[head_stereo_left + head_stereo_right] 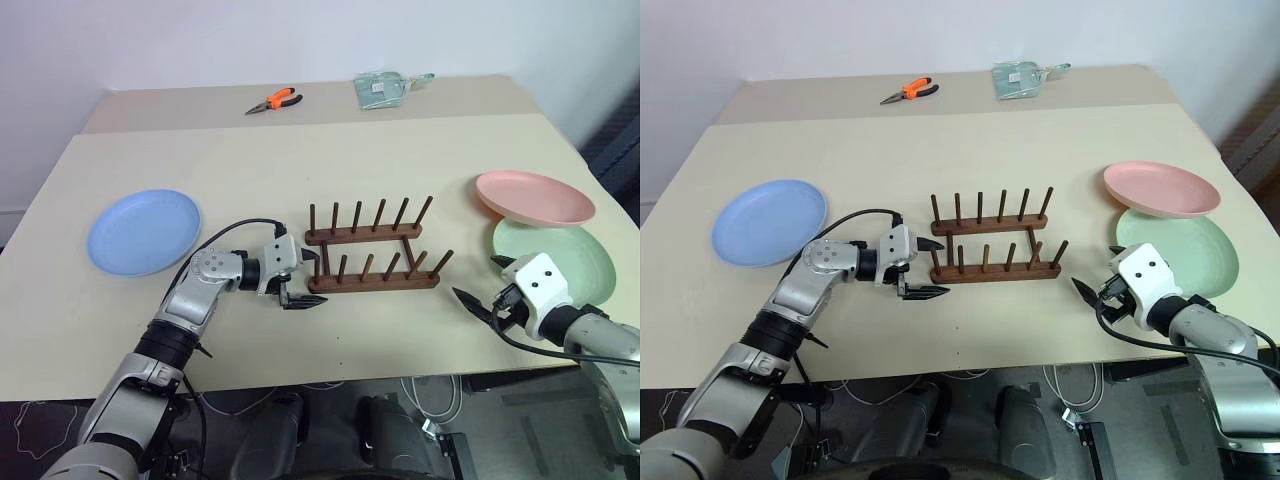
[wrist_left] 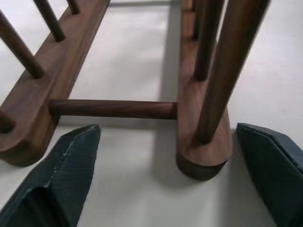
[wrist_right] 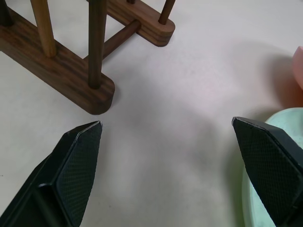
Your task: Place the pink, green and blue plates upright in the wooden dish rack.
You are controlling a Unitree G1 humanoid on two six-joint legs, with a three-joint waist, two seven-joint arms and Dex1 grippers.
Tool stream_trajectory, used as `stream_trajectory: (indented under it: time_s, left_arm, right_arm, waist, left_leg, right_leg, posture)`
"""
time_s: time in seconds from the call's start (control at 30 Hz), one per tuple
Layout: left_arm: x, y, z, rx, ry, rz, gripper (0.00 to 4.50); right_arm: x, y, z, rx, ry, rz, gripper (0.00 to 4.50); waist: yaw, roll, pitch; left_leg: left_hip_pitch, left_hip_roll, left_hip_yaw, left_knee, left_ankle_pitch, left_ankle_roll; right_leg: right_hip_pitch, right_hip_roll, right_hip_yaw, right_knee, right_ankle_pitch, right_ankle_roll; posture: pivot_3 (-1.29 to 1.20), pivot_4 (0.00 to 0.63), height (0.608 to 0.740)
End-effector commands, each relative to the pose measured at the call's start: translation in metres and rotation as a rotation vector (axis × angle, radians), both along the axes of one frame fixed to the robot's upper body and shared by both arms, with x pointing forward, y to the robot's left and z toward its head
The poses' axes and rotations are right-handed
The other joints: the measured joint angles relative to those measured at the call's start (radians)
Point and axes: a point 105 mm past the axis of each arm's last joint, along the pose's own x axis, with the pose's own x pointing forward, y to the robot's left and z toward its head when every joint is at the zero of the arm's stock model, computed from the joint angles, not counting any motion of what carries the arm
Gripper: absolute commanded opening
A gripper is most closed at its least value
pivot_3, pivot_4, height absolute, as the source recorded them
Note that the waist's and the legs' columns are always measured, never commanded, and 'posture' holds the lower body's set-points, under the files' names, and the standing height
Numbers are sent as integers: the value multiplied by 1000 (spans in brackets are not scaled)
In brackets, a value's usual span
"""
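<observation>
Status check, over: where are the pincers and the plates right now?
Both pincers open, empty: left pincer at rack end, right pincer by green plate. Pink plate overlaps green; blue plate flat far left. Rack empty, nothing blocking.

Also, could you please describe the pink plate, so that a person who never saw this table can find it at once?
Start from the wooden dish rack in the middle of the table and look towards the robot's right. Two plates overlap there. The pink plate is the farther one, resting tilted on the rim of the green plate.
</observation>
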Motion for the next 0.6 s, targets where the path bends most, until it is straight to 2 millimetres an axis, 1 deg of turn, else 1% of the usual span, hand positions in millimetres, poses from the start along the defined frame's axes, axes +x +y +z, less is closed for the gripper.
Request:
stream_trajectory:
  time_s: [0.03, 0.07, 0.13, 0.17, 0.23, 0.27, 0.33, 0.4, 0.5, 0.6]
  left_arm:
    - [-23, 36, -17, 51, 144, 83, 3879]
    - [-33, 37, -17, 44, 176, 76, 3589]
    - [-51, 31, -18, 28, 236, 49, 2617]
    - [-57, 26, -18, 21, 255, 36, 2087]
    - [-63, 15, -18, 8, 270, 32, 1150]
    - [-64, 9, -18, 4, 268, 36, 632]
    - [-64, -5, -17, -31, 279, 44, 632]
    - [-60, -14, -19, -42, 262, 71, 632]
    - [-41, -19, -23, -47, 199, 182, 632]
    - [-23, -17, -25, -48, 126, 277, 632]
  right_arm:
    - [-7, 13, 2, 15, 28, 89, 3153]
    - [-8, 17, -2, 16, 38, 105, 2639]
    - [-8, 24, -9, 16, 56, 132, 1585]
    - [-8, 26, -13, 15, 62, 142, 964]
    - [-6, 30, -18, 10, 68, 148, 48]
    - [-4, 31, -21, 6, 71, 147, 0]
    - [-1, 34, -28, -2, 84, 156, 0]
    - [3, 39, -34, -13, 93, 163, 0]
    - [16, 48, -39, -21, 72, 156, 0]
    - [32, 56, -39, -37, 21, 130, 0]
  waist:
    - [-19, 0, 0]
    - [-26, 1, -1]
    - [-37, 2, -2]
    - [-38, 4, -3]
    - [-33, 5, -4]
    - [-30, 5, -4]
    - [-16, 5, -4]
    - [-11, 5, -4]
    - [-12, 5, -5]
    - [-15, 3, -6]
  left_leg:
    - [0, 1, 0, -1, 0, 0]
    - [1, 1, 0, -1, 0, 0]
    - [2, 3, 0, -2, -1, -1]
    - [2, 3, 0, -1, -1, -1]
    - [2, 3, 0, -1, -1, -1]
    - [2, 2, 0, 0, -1, -1]
    - [2, 2, 0, 0, -1, -1]
    - [2, 2, 0, 1, -2, -1]
    - [2, 2, 0, 1, -2, -1]
    - [5, 2, 0, 1, -3, -3]
  right_leg:
    - [0, 0, 0, 0, 0, 0]
    - [0, 1, 0, 0, 0, 0]
    - [0, 2, 0, 1, -1, -1]
    - [0, 2, 0, 1, -1, -1]
    - [1, 1, 0, 1, -1, -1]
    - [2, 1, 0, 0, -2, -1]
    - [3, 1, 0, -1, -2, -1]
    - [4, 1, 0, -3, -2, -1]
    - [5, 1, -1, -5, -1, -1]
    - [9, 1, -1, -5, -1, -1]
  posture:
    - [0, 150, 729]
    - [0, 150, 729]
    - [0, 150, 729]
    - [0, 150, 729]
    - [0, 150, 729]
    - [0, 150, 729]
    - [0, 150, 729]
    - [0, 150, 729]
    - [0, 150, 729]
    - [0, 150, 729]
